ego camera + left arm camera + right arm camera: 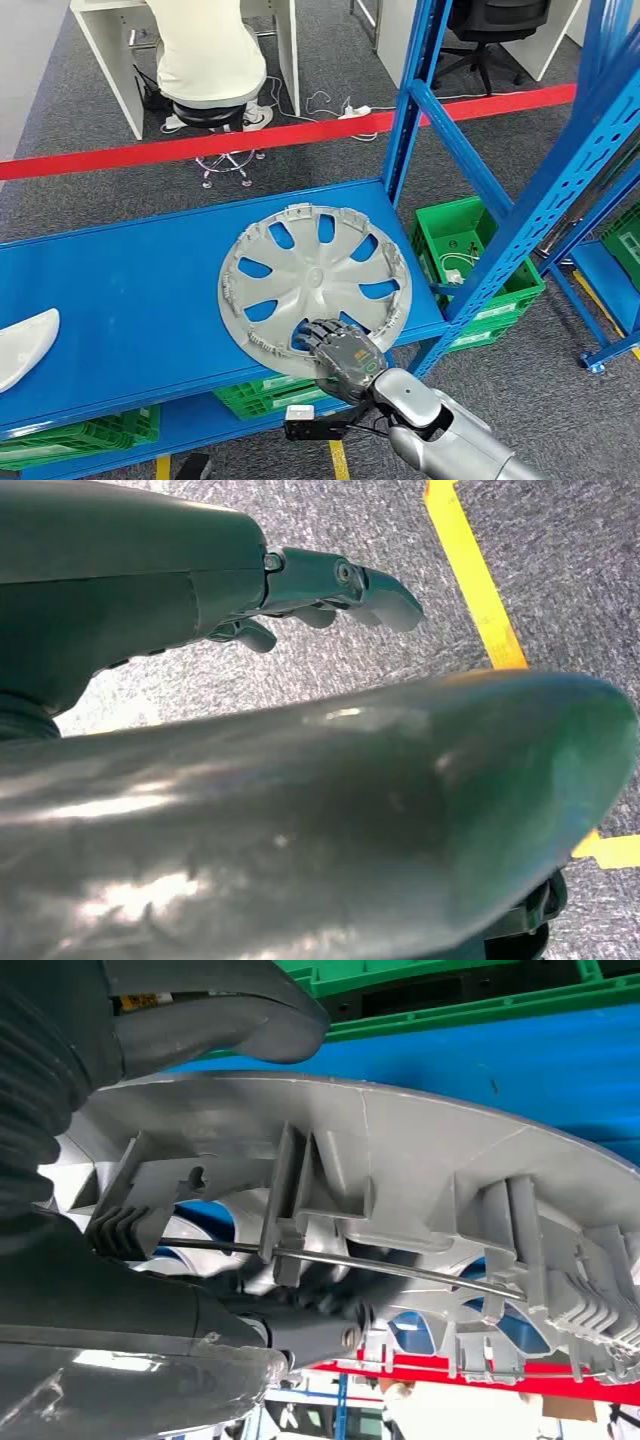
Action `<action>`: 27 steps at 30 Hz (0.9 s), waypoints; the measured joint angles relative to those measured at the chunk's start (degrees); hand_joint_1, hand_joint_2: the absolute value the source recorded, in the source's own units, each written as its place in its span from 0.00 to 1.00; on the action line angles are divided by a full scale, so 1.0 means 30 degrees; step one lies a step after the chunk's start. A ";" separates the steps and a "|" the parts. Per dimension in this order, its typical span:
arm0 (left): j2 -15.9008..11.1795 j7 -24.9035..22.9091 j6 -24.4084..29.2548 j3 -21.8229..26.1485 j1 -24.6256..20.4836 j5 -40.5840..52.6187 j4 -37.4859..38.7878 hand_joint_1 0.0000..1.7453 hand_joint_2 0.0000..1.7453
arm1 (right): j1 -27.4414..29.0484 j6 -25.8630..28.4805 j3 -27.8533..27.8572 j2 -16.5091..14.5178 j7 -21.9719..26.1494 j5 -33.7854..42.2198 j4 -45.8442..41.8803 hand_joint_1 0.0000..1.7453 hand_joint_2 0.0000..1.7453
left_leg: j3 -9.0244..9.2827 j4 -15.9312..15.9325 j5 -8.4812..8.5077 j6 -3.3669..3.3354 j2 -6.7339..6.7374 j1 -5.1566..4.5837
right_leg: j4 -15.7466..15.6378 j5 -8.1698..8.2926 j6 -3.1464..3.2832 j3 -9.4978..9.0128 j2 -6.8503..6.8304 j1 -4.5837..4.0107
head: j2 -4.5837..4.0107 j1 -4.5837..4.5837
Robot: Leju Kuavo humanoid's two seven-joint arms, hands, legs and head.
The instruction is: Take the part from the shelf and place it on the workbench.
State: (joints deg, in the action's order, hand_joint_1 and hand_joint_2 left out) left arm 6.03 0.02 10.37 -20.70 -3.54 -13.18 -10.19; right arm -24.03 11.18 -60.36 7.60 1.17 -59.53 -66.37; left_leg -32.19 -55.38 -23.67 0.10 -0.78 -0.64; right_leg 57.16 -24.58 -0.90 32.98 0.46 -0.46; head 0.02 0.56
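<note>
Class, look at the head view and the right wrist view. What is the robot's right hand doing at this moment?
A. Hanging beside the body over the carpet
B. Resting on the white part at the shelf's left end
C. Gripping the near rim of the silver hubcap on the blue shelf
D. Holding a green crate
C: the right hand closes over the near edge of the hubcap lying on the blue shelf, thumb on one face and fingers on the other.

A silver-grey plastic spoked wheel cover (pixel 317 283) is showing against the bright blue metal shelf (pixel 121 300) (green plastic crates (pixel 475 262) below), a red barrier tape (pixel 226 143) beyond.
</note>
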 joint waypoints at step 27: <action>0.0000 0.0583 0.0386 0.0131 0.0104 0.0022 0.0000 0.00 0.00 | 0.2497 0.6516 0.3430 0.0080 0.2698 0.0144 -0.3638 1.00 1.00 | -0.0062 0.0000 -0.0002 -0.0005 -0.0002 -0.0002 | 0.0000 -0.0002 0.0002 0.0071 -0.0004 0.0001 | 0.0000 0.0000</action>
State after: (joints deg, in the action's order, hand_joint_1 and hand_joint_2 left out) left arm 6.03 1.77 11.53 -20.31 -3.22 -13.11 -10.19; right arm -16.53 30.73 -50.07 7.84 9.26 -59.10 -77.28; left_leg -32.38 -55.38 -23.68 0.09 -0.79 -0.64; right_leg 57.16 -24.59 -0.90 33.19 0.44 -0.46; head 0.02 0.56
